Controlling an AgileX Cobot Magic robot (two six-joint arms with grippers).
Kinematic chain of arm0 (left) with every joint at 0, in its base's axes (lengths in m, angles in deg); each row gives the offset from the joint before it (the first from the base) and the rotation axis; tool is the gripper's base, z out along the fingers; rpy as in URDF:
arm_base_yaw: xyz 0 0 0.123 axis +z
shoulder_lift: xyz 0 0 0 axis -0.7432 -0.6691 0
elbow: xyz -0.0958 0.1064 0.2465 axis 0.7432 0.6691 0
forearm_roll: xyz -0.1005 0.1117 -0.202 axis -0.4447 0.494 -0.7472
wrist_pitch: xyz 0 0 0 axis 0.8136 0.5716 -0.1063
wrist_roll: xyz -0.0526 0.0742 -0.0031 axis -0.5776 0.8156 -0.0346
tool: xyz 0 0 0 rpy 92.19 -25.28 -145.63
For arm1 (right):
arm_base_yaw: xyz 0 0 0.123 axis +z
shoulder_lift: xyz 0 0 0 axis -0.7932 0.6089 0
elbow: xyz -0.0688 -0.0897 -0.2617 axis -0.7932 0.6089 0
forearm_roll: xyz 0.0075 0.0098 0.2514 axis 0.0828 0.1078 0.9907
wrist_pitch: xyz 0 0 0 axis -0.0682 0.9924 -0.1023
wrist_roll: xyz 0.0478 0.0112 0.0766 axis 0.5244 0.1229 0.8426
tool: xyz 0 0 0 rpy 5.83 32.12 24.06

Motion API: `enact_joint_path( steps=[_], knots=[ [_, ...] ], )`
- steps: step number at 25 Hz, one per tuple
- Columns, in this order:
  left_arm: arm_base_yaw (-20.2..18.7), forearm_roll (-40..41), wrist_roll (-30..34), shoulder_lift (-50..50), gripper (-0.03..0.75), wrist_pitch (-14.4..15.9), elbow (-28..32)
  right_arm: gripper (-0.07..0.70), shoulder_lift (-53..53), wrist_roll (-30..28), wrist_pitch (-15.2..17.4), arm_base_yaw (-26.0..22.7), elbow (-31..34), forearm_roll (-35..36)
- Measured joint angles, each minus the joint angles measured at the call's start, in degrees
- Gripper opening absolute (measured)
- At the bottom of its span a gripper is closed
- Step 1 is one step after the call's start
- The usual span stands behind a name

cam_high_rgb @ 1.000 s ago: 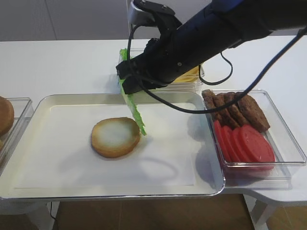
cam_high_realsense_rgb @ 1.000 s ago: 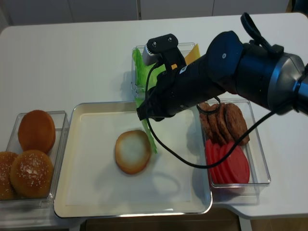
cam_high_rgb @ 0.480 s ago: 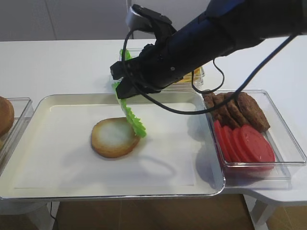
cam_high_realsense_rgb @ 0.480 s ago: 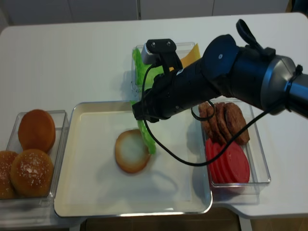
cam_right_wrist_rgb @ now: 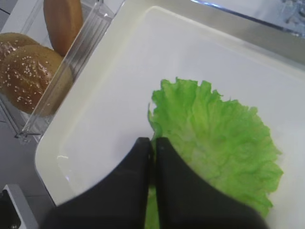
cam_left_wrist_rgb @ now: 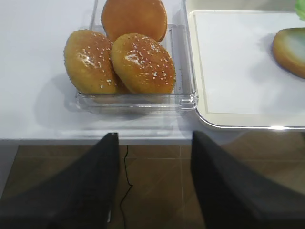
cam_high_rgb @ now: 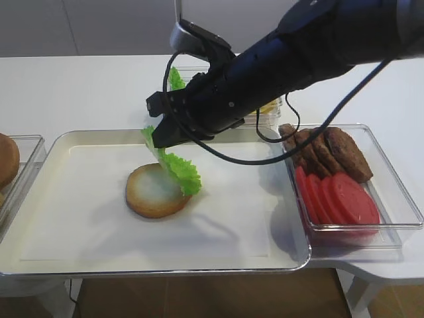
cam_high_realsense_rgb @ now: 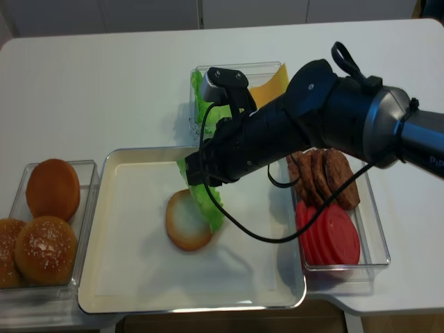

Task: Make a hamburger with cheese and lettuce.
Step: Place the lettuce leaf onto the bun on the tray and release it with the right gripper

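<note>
Lettuce (cam_high_rgb: 173, 165) now drapes from right gripper (cam_right_wrist_rgb: 153, 145) onto bun half.

A thick, glossy black right arm (cam_high_realsense_rgb: 326, 118) is seen, looped by thin black cables (cam_high_realsense_rgb: 236, 225). A grey camera block (cam_high_realsense_rgb: 220, 78) (black-faced) is mounted above the wrist. Smooth black fingers (cam_right_wrist_rgb: 143, 191) are shown.

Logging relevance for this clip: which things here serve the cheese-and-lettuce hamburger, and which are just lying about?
In play:
- bun half on the tray
- lettuce, pinched by the right gripper
- cheese in the back container

Lying about:
- patties
- tomato slices
- bun tops
- left gripper, idle
</note>
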Motion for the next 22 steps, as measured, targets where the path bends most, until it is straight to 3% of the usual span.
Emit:
enact_joint_path(
  steps=[22],
  knots=[
    [0.00, 0.00, 0.00, 0.00, 0.362, 0.00, 0.00, 0.016, 0.25, -1.84, 1.53, 0.00, 0.00, 1.16]
  ],
)
